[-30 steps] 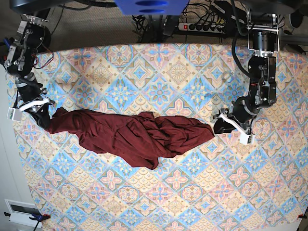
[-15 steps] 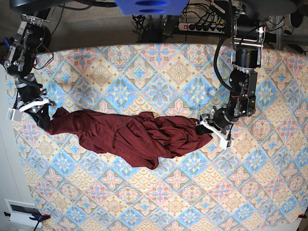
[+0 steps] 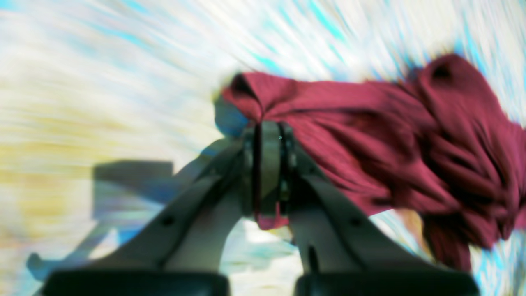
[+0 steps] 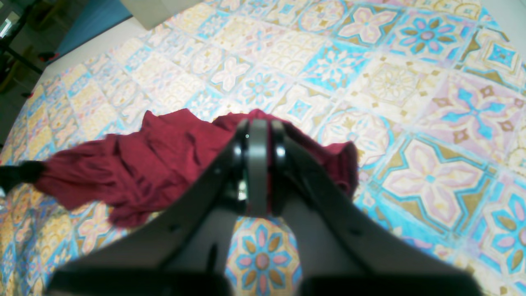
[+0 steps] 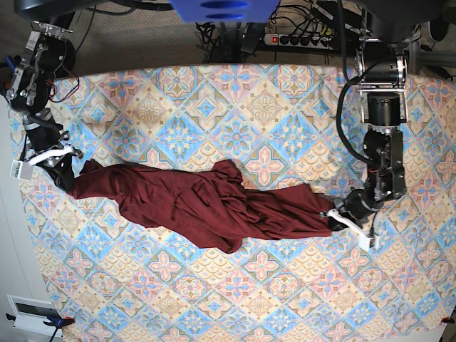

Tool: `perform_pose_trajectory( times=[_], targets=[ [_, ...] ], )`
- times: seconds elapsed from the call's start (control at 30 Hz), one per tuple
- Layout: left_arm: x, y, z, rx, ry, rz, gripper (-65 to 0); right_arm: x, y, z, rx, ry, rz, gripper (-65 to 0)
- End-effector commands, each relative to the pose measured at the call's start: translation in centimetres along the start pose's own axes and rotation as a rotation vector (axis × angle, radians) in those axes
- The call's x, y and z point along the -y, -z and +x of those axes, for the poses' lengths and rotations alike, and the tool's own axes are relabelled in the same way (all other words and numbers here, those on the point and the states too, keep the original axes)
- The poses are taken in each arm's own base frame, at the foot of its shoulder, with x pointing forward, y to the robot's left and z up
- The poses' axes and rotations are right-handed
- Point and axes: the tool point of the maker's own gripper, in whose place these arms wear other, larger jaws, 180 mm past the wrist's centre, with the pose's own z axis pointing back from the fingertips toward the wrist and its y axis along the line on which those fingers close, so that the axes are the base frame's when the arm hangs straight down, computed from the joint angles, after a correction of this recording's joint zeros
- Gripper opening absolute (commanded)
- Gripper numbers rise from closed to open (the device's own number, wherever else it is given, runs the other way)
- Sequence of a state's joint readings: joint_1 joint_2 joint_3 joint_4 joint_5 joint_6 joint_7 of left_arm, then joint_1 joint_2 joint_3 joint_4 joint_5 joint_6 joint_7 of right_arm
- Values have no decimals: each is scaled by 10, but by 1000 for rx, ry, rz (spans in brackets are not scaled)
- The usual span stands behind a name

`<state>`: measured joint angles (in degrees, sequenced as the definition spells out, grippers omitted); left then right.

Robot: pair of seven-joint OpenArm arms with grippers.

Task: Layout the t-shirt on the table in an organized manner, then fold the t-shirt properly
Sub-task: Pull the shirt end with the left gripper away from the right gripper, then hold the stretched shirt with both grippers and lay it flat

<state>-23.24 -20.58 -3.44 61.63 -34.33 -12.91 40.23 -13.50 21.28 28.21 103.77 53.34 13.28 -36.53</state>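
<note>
Base view first: the t-shirt lies as a long bunched rope across the middle of the counter, a maroon strip with one crumpled peak near its centre. Each arm has one end of it, which looks like a way to pull it out lengthwise before spreading it flat. The right pincer sits at the shirt's end on the left of the picture; the left pincer is at the opposite tip.

Left wrist view, badly blurred: the left pincer is clamped on a gathered corner of the shirt, cloth trailing away from it.

Right wrist view: the right pincer is pressed together with shirt fabric bunched around its tips, apparently pinched.
</note>
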Motion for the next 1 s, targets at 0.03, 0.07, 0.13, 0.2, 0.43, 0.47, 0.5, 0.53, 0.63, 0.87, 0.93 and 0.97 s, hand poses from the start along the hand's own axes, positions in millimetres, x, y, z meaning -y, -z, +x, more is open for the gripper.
perform_pose_trajectory(
  times=[0.03,0.07,0.13,0.2,0.43,0.47,0.5,0.53,0.63,0.87,0.93,0.97],
  targets=[
    [-26,-20,41,100,-11,47,-650,-5,-1,19,53,-25,20,-650],
    [-39,-27,49,121,-17,69,-650,-5,-1,19,53,-25,20,-650],
    [-61,-42,63,150,-20,112,-650,-5,-1,19,53,-25,20,-650],
    [-80,-56,73,177,-37,140,-650,-5,-1,19,52,-24,22,-650],
    [-118,-111,121,286,-93,142,-650,-4,-1,19,54,-22,19,-650],
    [-122,-119,128,302,-99,140,-650,-3,-2,20,56,-22,16,-650],
    [-126,-127,136,317,-103,138,-650,-2,-2,22,63,-22,15,-650],
    [-130,-135,142,330,-105,140,-650,-1,-3,23,68,-22,10,-650],
    [-134,-150,156,363,-124,124,-650,7,-8,32,93,-19,-11,-650],
    [-92,-180,180,443,-29,22,-650,5,-8,42,110,-41,-5,-650],
    [-82,-188,181,469,2,14,-650,0,-3,46,116,-56,20,-650],
    [-84,-190,181,474,7,24,-650,-11,4,49,121,-72,63,-650]
  ],
)
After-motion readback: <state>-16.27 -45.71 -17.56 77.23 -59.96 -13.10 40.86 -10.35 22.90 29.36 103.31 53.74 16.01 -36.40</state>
